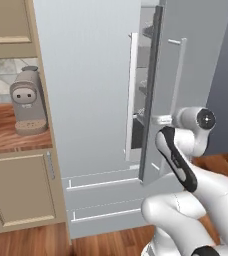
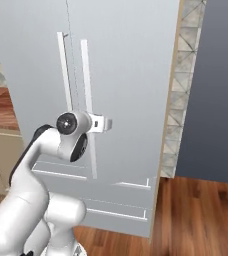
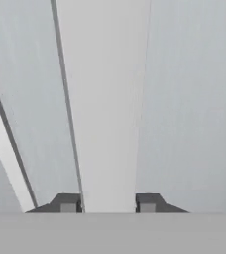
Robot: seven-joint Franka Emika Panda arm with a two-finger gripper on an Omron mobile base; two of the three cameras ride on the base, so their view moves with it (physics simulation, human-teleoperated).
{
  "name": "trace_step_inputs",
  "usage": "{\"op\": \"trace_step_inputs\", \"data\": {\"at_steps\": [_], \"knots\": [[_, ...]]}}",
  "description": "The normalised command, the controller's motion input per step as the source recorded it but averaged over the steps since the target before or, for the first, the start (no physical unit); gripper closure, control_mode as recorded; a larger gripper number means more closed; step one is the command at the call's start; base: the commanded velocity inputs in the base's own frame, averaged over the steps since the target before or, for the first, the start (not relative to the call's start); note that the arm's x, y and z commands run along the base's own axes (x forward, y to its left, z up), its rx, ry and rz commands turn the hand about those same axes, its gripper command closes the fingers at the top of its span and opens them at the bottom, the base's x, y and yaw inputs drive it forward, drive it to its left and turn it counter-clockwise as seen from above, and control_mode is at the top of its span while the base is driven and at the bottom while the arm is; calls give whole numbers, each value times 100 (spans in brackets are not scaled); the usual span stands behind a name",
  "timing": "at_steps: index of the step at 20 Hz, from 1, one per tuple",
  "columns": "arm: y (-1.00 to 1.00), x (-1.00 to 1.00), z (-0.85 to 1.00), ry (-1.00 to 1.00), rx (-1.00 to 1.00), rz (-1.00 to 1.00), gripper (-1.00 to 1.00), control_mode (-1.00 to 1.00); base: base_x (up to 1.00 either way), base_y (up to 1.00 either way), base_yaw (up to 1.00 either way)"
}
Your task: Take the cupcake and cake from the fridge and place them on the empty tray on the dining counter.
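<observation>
The pale grey fridge stands right in front of me. Its right door is swung partly open, and dim shelves show in the gap. My gripper is at the right door's white bar handle. In the hand view the bar fills the space between the two fingertips, which sit against its sides. The cupcake and the cake are hidden. The tray and the dining counter are out of view.
A grey coffee machine stands on a small wooden worktop left of the fridge, over a beige cabinet. Two fridge drawers lie below the doors. A dark grey wall rises at the right, with wooden floor beneath it.
</observation>
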Motion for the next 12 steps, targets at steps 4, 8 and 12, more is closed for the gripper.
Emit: {"op": "trace_step_inputs", "data": {"at_steps": [4,8,12], "knots": [[-38,-93,0,39,0,0,100,-100,0,0,0],[-49,-100,0,31,0,0,100,-100,0,0,0],[-68,-100,0,16,0,0,100,-100,0,0,0]]}}
